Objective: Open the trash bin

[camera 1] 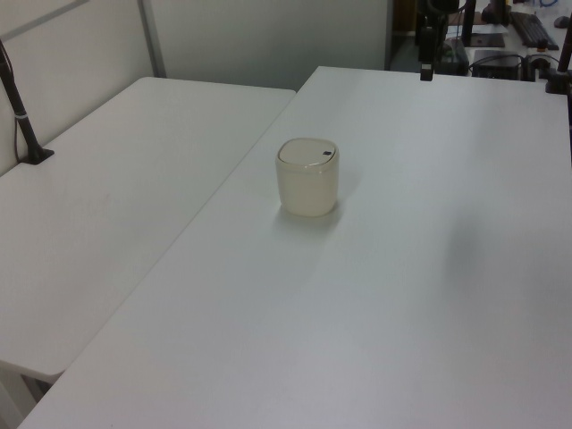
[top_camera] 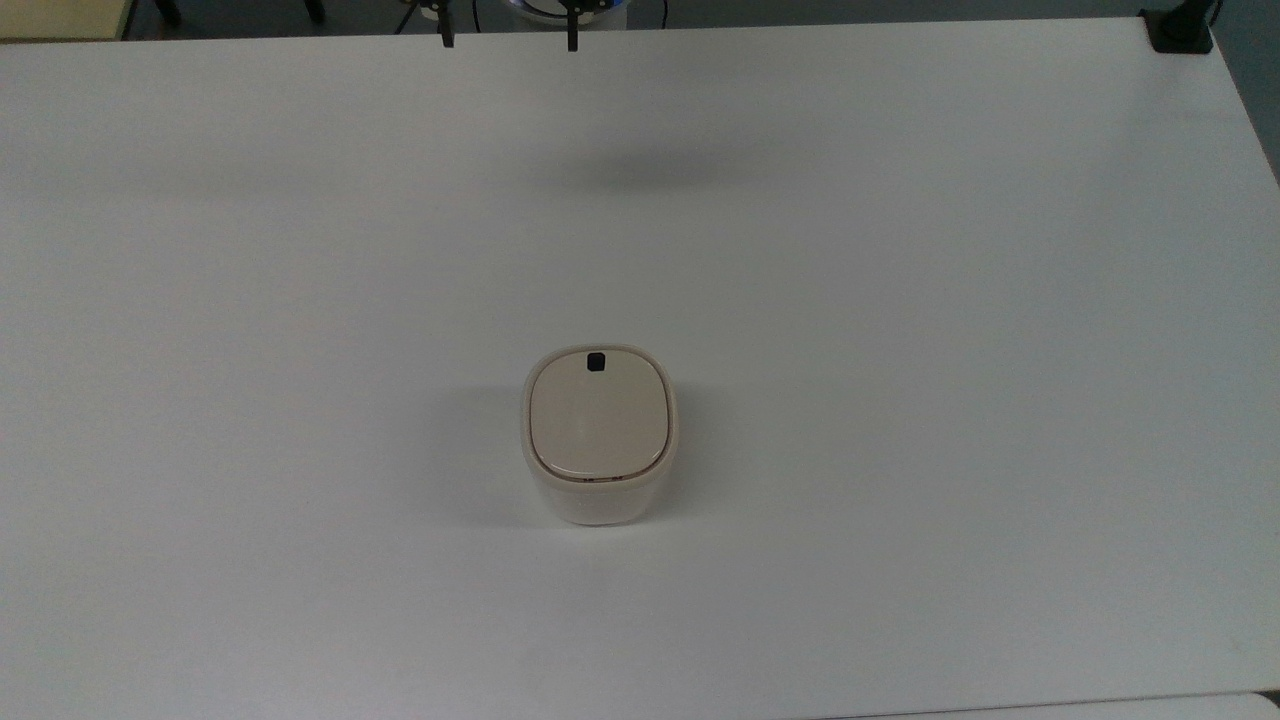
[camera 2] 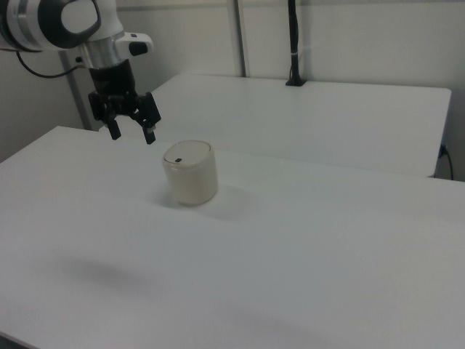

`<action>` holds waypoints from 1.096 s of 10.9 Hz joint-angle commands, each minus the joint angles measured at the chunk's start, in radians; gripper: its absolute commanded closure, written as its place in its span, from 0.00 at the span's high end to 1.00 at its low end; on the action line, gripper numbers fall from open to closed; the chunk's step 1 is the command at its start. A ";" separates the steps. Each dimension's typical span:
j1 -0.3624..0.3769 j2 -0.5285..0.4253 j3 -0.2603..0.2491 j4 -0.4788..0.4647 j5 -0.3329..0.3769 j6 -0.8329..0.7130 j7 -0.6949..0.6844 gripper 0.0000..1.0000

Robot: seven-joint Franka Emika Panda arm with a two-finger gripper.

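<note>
Our hand (camera 2: 131, 133), the black two-finger one on the white arm, hangs in the air with its fingers spread wide and nothing between them, over the bench's far edge in the top view and well apart from the bin. We judge the main risk to be a miss: the small black square button (top_camera: 596, 361) offers little area, so a finger coming down off-centre would press the lid or rim instead and leave it shut. A push with any sideways lean could also slide or tip the light bin on the smooth white bench (top_camera: 950, 300). The small cream-white rounded-square plastic trash bin (top_camera: 598, 440) stands upright near the bench's middle, its beige lid (top_camera: 596, 418) closed flat, the button at the lid's edge nearest the hand.
</note>
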 commanded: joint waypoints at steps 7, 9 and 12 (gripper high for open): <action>0.011 0.007 0.001 0.016 0.010 -0.036 -0.005 1.00; 0.010 0.007 0.001 0.018 0.010 -0.038 -0.005 1.00; 0.008 0.013 0.005 0.019 0.008 -0.050 -0.005 1.00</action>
